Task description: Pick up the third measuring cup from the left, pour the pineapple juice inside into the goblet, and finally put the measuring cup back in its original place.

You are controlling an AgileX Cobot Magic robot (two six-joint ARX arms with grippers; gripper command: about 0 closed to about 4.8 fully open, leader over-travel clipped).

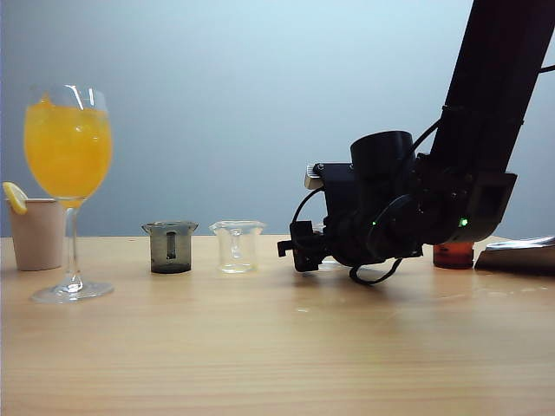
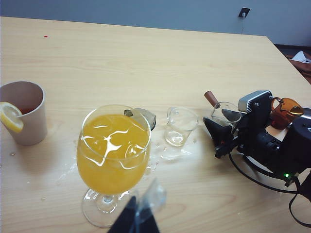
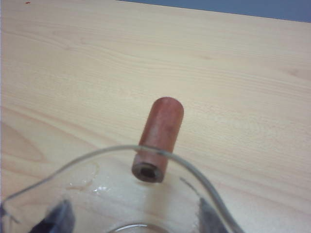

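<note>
The third measuring cup (image 2: 227,110), clear with a reddish-brown stub (image 3: 158,138) at its rim, sits low at the table between the fingers of my right gripper (image 2: 221,123), which is shut on it. In the right wrist view its rim (image 3: 121,147) arcs across, with a dark finger (image 3: 57,218) on either side. The cup looks empty, and no pineapple juice shows in it. In the exterior view the right gripper (image 1: 299,247) hides the cup. The goblet (image 1: 68,147) stands far left, filled with orange-yellow drink. My left gripper (image 2: 138,219) hovers high near the goblet, shut and empty.
A beige cup with a lemon slice (image 1: 36,232) stands left of the goblet. A smoky grey cup (image 1: 171,247) and a clear cup (image 1: 237,246) stand between the goblet and the right gripper. An orange-red cup (image 1: 453,254) is behind the right arm. Droplets wet the table (image 2: 163,153).
</note>
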